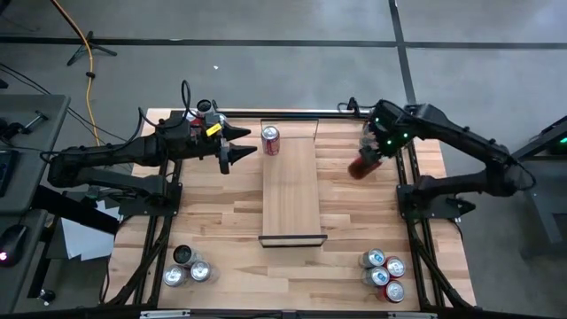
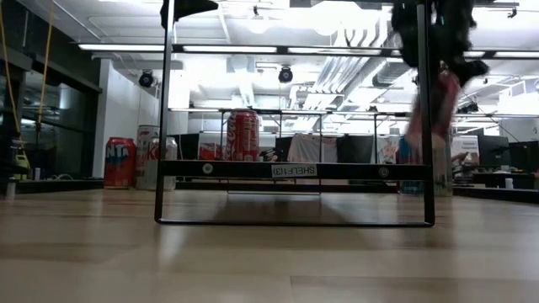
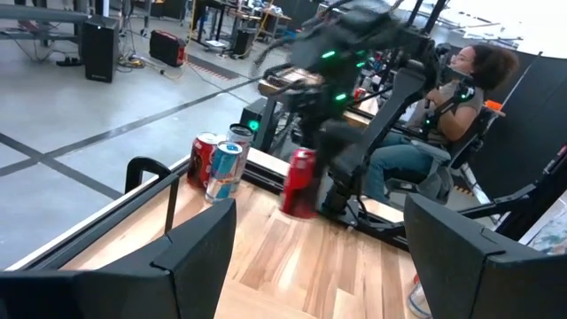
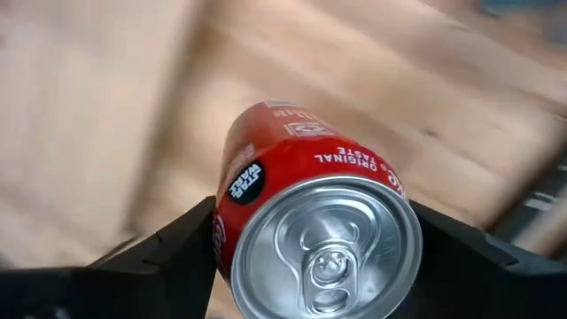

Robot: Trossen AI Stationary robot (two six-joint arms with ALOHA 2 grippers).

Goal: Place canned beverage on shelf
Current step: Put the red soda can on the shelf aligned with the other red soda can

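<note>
Right wrist view: right gripper (image 4: 310,239) fingers pinch red can (image 4: 310,221) above table, beside shelf (image 1: 291,182). Left gripper (image 1: 241,147) fingers spread, near another can (image 1: 271,140) on shelf.

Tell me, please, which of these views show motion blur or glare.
Right wrist view: the held red can is sharp, the tabletop behind smeared. Low view: the can in the right gripper is streaked, ceiling lights glaring. Left wrist view: the far arm is blurred. High view: crisp except for the blurred can in the right gripper.

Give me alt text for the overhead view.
The right gripper holds a red can right of the shelf, where another can stands at the far end. The left gripper waits open beside it.
</note>
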